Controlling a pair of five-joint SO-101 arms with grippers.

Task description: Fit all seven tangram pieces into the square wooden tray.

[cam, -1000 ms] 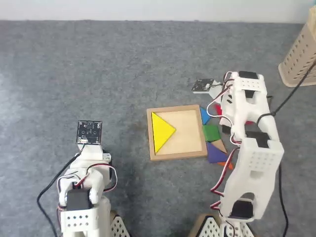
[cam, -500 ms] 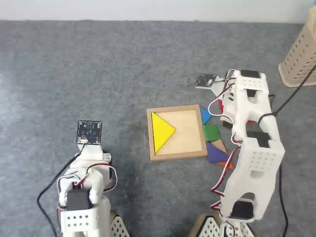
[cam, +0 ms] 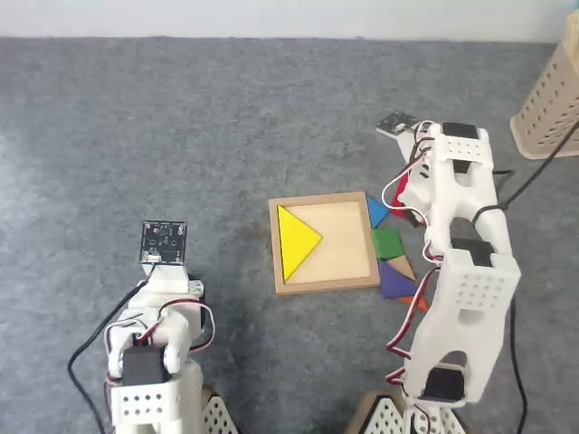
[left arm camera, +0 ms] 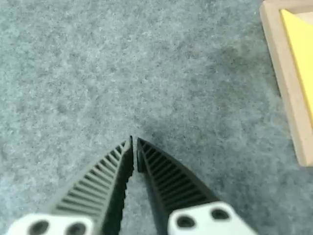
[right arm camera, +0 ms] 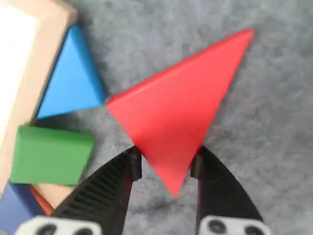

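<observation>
Right wrist view: I see right gripper [right arm camera: 165,159] clamped on a corner of red triangle [right arm camera: 178,107]; blue triangle [right arm camera: 71,83] and green square [right arm camera: 49,154] lie nearby | left wrist view: left gripper [left arm camera: 134,143] pressed together above grey carpet [left arm camera: 98,63] | high view: yellow triangle [cam: 294,240] lies inside square wooden tray [cam: 327,286], against the side nearer the left arm.

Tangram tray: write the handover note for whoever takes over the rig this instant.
Left gripper: shut, holding nothing, over the carpet beside the tray.
Right gripper: shut on the red triangle, to the right of the tray.
Done: the yellow triangle lies in the tray, against its left side.
To do: place the red triangle, then the blue triangle, green square, purple piece and orange piece, which lie on the carpet by the tray's right edge. More may hide under the arm.
</observation>
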